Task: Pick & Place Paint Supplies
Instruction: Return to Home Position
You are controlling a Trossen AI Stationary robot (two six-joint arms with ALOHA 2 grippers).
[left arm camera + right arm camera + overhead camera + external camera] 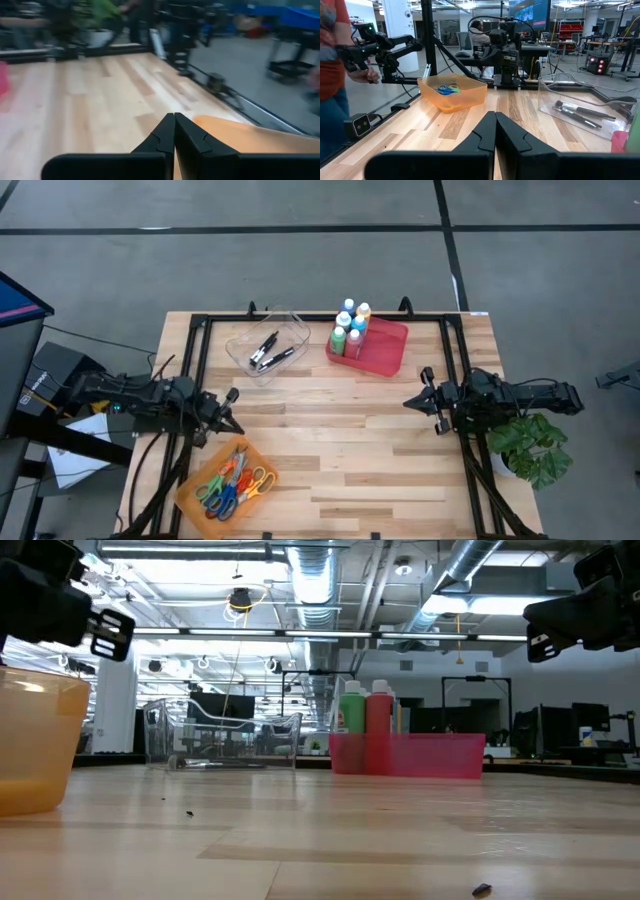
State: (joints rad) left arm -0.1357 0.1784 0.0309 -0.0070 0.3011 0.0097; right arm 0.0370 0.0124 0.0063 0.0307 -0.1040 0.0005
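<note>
Several small paint bottles (350, 328) with white caps stand upright, bottoms down, in a red tray (388, 352) at the table's far edge, right of the middle. The low view shows a green bottle (352, 708) and a red-looking one (380, 708) rising above the tray's wall (430, 755). My left gripper (232, 413) hangs shut above the table's left side, just beyond the orange bin. My right gripper (412, 402) hangs shut above the table's right side, pointing toward the left. Neither holds anything; the shut fingertips show in the left wrist view (174, 116) and the right wrist view (495, 114).
A clear bin (268, 345) with dark brushes sits left of the red tray. An orange bin (228, 480) of coloured scissors stands at the near left. A potted plant (532, 448) sits off the right edge. A person (332, 75) stands beyond the table's near side. Bare wood (340, 450) lies between the arms.
</note>
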